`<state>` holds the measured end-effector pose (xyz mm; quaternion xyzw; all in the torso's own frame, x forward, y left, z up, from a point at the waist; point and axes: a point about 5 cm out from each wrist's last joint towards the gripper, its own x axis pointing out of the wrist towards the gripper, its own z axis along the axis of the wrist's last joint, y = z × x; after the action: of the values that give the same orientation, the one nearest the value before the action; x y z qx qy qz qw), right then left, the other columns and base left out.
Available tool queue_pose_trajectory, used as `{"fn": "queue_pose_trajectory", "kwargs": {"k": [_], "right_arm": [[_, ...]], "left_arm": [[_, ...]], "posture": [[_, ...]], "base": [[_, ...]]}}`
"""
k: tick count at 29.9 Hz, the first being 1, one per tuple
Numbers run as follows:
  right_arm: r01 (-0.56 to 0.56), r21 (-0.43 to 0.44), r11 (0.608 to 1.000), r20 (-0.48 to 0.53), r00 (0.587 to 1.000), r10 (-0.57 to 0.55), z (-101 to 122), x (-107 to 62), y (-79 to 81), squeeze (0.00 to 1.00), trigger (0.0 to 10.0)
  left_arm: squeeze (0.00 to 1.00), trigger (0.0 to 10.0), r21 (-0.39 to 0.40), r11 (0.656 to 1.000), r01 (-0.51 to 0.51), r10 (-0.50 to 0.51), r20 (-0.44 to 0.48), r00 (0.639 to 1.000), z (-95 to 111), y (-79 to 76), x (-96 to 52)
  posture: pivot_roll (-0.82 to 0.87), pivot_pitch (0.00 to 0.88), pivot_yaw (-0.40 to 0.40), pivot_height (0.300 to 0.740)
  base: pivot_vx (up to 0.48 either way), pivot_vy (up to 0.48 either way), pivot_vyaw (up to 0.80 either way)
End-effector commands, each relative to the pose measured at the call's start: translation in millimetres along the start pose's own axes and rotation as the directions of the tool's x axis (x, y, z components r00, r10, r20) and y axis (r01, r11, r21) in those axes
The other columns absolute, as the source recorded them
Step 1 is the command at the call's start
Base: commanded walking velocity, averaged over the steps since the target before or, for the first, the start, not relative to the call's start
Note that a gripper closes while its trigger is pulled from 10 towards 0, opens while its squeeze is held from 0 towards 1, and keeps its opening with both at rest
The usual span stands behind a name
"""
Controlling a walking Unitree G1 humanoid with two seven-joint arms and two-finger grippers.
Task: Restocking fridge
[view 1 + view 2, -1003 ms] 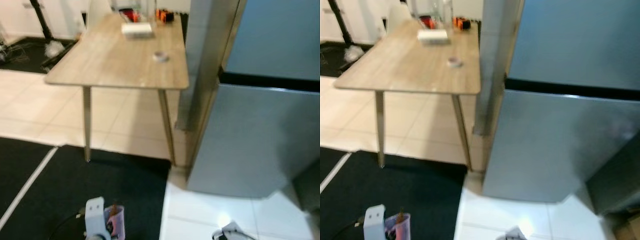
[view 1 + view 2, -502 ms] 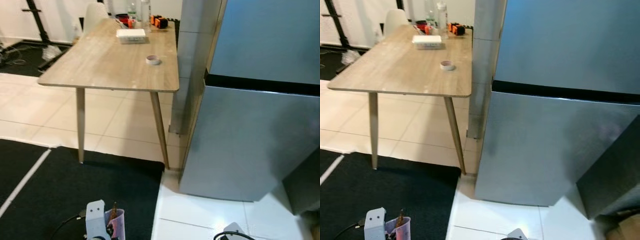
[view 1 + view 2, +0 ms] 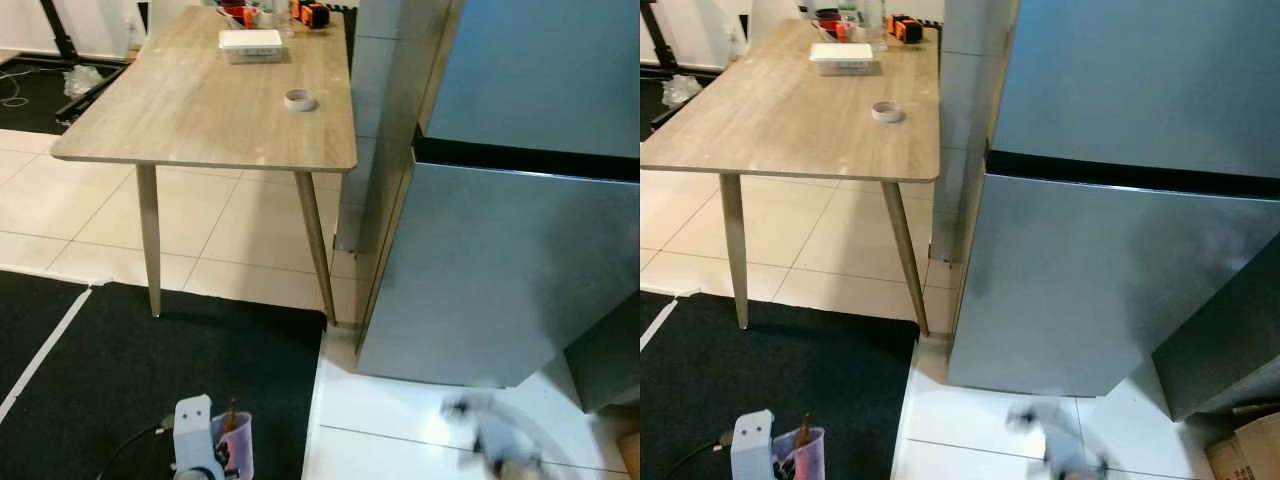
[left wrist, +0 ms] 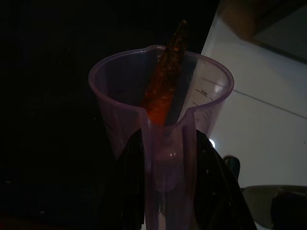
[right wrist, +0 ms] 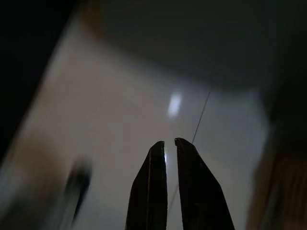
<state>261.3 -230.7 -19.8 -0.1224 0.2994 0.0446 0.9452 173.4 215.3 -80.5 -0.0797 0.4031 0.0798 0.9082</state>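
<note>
A tall silver fridge (image 3: 490, 270) stands on the right with both doors closed. Low at the left, my left gripper (image 3: 215, 455) is shut on a clear purple measuring cup (image 4: 163, 120). An orange, carrot-like stick (image 4: 165, 81) stands inside the cup. The black fingers (image 4: 129, 187) clasp the cup's handle on both sides. My right gripper (image 3: 495, 440) is a blurred shape over the white tiles in front of the fridge. In the right wrist view its fingers (image 5: 156, 182) lie almost together, with nothing between them.
A wooden table (image 3: 200, 100) stands left of the fridge, carrying a white box (image 3: 250, 40), a tape roll (image 3: 298, 99) and small items at the far end. A black mat (image 3: 120, 380) lies under me. A dark cabinet (image 3: 610, 360) and a cardboard box (image 3: 1245, 450) sit at the right.
The camera has shifted, so the table and fridge sit slightly differently. My right arm has come up from the bottom edge and is blurred with motion. The left gripper still holds the cup.
</note>
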Motion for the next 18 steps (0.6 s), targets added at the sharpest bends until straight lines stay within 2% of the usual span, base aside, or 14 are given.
{"fn": "queue_pose_trajectory", "kwargs": {"k": [1,3,4,5,8,9,10,11,12,13,14,15,16,18], "right_arm": [[-0.096,0.074,0.993,0.072,0.993,0.091,10.2,1.5,4.6,0.00,10.0],[-0.124,0.077,0.989,0.103,0.988,0.116,17.3,2.6,4.2,0.00,10.0],[-0.175,0.083,0.981,0.145,0.976,0.162,27.1,3.8,4.0,0.09,10.0],[-0.282,0.072,0.957,0.226,0.939,0.260,46.6,4.8,3.7,0.54,10.0],[-0.312,0.064,0.948,0.247,0.925,0.288,52.0,4.8,3.5,0.54,10.0],[-0.396,0.051,0.917,0.291,0.884,0.365,62.1,3.7,4.0,1.00,10.0],[-0.396,0.051,0.917,0.291,0.884,0.365,62.1,3.7,4.0,1.00,10.0],[-0.505,0.016,0.863,0.327,0.819,0.473,71.4,0.6,5.3,1.00,10.0],[-0.609,-0.028,0.792,0.364,0.732,0.576,81.6,-4.1,5.0,1.00,10.0],[-0.609,-0.028,0.792,0.364,0.732,0.576,81.6,-4.1,5.0,1.00,10.0],[-0.671,-0.063,0.739,0.385,0.667,0.638,88.1,-7.9,4.6,1.00,10.0],[-0.765,-0.136,0.629,0.442,0.521,0.730,105.8,-18.4,1.0,1.00,10.0],[-0.765,-0.136,0.629,0.442,0.521,0.730,105.8,-18.4,1.0,1.00,10.0],[-0.817,-0.214,0.536,0.506,0.377,0.776,127.7,-31.0,-0.1,1.00,10.0]], "left_arm": [[0.00,10.0,-0.008,1.000,-0.006,0.006,-0.008,1.000,-3.0,3.5,-1.4],[0.00,10.0,-0.008,1.000,-0.006,0.006,-0.007,1.000,-2.9,3.7,-1.4],[0.00,10.0,-0.009,1.000,-0.007,0.007,-0.006,1.000,-2.6,4.0,-1.4],[0.00,10.0,-0.010,1.000,-0.008,0.008,-0.004,1.000,-2.2,4.7,-1.5],[0.00,10.0,-0.010,1.000,-0.009,0.009,-0.004,1.000,-2.0,4.9,-1.5],[0.00,10.0,-0.012,1.000,-0.010,0.010,-0.001,1.000,-1.4,5.6,-1.4],[0.00,10.0,-0.012,1.000,-0.010,0.010,-0.001,1.000,-1.4,5.6,-1.4],[0.00,10.0,-0.014,1.000,-0.013,0.013,0.004,1.000,-0.1,6.9,-1.4],[0.00,10.0,-0.017,1.000,-0.018,0.018,0.012,1.000,2.2,8.9,-1.2],[0.00,10.0,-0.017,1.000,-0.018,0.018,0.012,1.000,2.2,8.9,-1.2],[0.00,10.0,-0.020,1.000,-0.021,0.021,0.018,1.000,3.9,10.2,-1.1],[0.00,10.0,-0.033,0.999,-0.029,0.030,0.044,0.999,11.2,13.3,-0.1],[0.00,10.0,-0.033,0.999,-0.029,0.030,0.044,0.999,11.2,13.3,-0.1],[0.00,10.0,-0.039,0.999,-0.036,0.039,0.079,0.996,20.9,16.8,1.1]], "posture": [[0.04,0.000,-0.053,0.740],[0.04,0.000,-0.053,0.740],[0.04,0.000,-0.053,0.740],[0.04,0.000,-0.053,0.740],[0.04,0.000,-0.053,0.740],[0.04,0.002,-0.054,0.740],[0.04,0.002,-0.054,0.740],[0.04,0.000,-0.056,0.740],[0.04,0.000,-0.056,0.740],[0.04,0.000,-0.056,0.740],[0.04,0.000,-0.056,0.740],[0.04,0.000,-0.056,0.740],[0.04,0.000,-0.056,0.740],[0.05,0.002,-0.062,0.740]], "base": [[0.000,0.000,0.00],[0.000,0.000,0.00],[0.000,0.000,0.00],[0.000,0.000,0.00],[0.000,0.000,0.00],[0.000,0.000,0.00],[0.000,0.000,0.00],[0.000,0.000,0.00],[0.000,0.000,0.00],[0.000,0.000,0.00],[0.000,0.000,0.00],[0.000,0.000,0.00],[0.000,0.000,0.00],[0.000,0.000,0.00]]}}
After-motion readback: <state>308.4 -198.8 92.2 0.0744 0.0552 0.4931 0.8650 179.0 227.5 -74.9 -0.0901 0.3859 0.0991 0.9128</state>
